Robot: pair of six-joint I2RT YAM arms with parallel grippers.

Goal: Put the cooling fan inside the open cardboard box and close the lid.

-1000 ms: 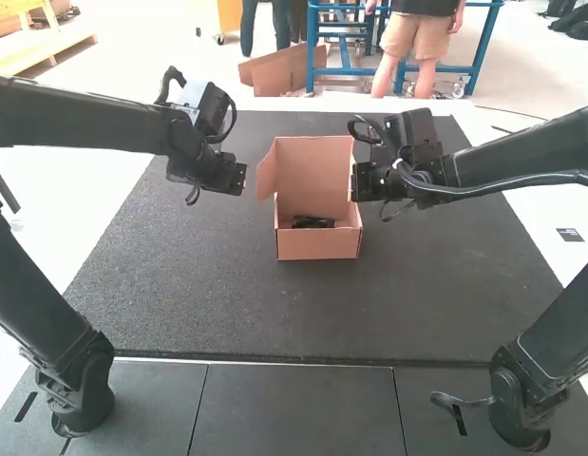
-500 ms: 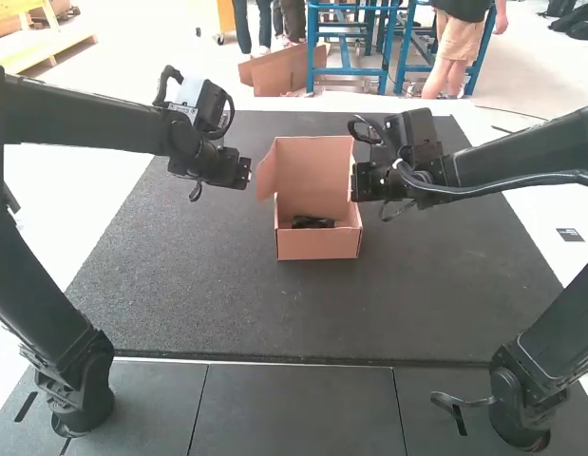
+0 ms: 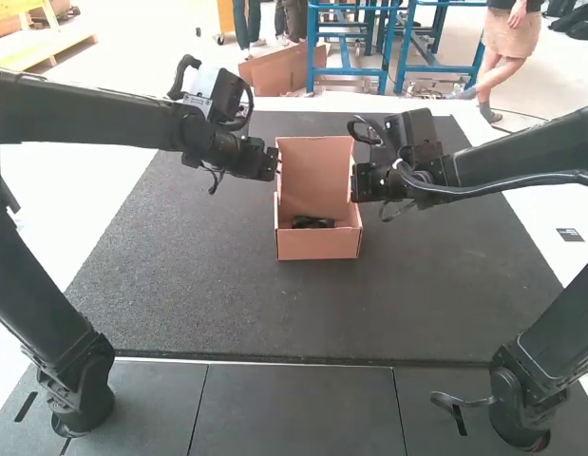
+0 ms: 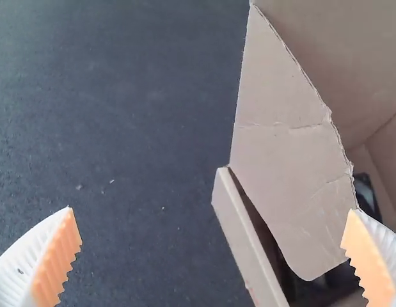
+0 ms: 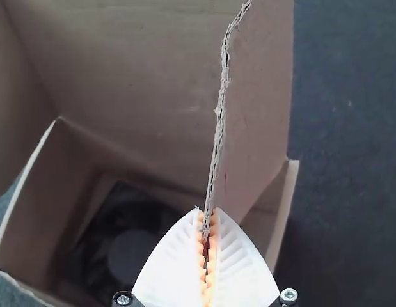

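We see the fan (image 5: 121, 249) lying at the bottom of the open box (image 3: 317, 242) on the black mat (image 3: 180, 275). Our right claw (image 5: 206, 220) is pinched tight on the upright right flap (image 5: 249, 115) — the left claw (image 3: 268, 162) gapes wide beside the left flap (image 4: 287, 179), holding nothing.

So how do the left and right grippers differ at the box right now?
Left gripper: jaws wide open, gripping nothing; right gripper: jaws shut on the edge of the right flap. Left gripper faces the left flap, ungrasped; right gripper holds its flap upright. Both sit at the rim of the cardboard box, cooling fan inside.
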